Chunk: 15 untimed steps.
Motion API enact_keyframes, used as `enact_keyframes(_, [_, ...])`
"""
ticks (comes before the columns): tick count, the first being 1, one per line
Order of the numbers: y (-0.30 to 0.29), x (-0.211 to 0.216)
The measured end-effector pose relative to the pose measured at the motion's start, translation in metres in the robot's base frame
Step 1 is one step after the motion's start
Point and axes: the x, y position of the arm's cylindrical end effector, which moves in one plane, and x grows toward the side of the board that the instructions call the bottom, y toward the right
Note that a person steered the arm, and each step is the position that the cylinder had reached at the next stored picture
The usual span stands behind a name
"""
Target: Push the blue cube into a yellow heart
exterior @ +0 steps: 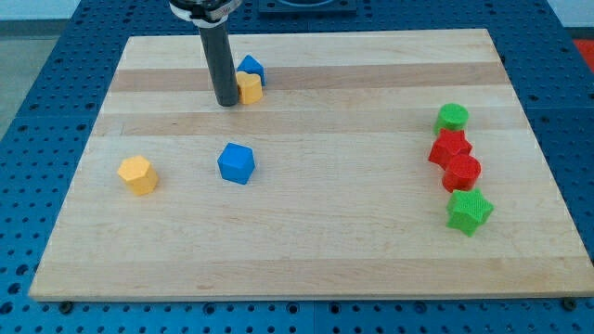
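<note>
A blue cube (236, 163) sits left of the board's middle. A small yellow block, possibly the heart (249, 88), lies near the view's top and touches a second blue block (251, 69) just above it. My tip (225, 103) rests on the board right against the left side of this yellow block, well above the blue cube. A yellow hexagon-like block (138, 174) lies at the view's left, level with the blue cube.
At the view's right a column of blocks runs top to bottom: a green round block (453, 117), a red block (449, 147), a second red block (462, 173) and a green star (469, 211). The wooden board (334, 250) lies on a blue table.
</note>
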Motion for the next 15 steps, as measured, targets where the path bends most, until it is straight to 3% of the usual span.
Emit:
enact_keyframes(2, [0.008,-0.003])
enact_keyframes(3, [0.004,0.021])
enact_keyframes(4, [-0.01,0.076])
enact_keyframes(6, [-0.036,0.124])
enact_keyframes(7, [-0.031,0.167])
enact_keyframes(8, [0.012,0.171])
enact_keyframes(12, [0.021,-0.009])
enact_keyframes(15, [0.004,0.012])
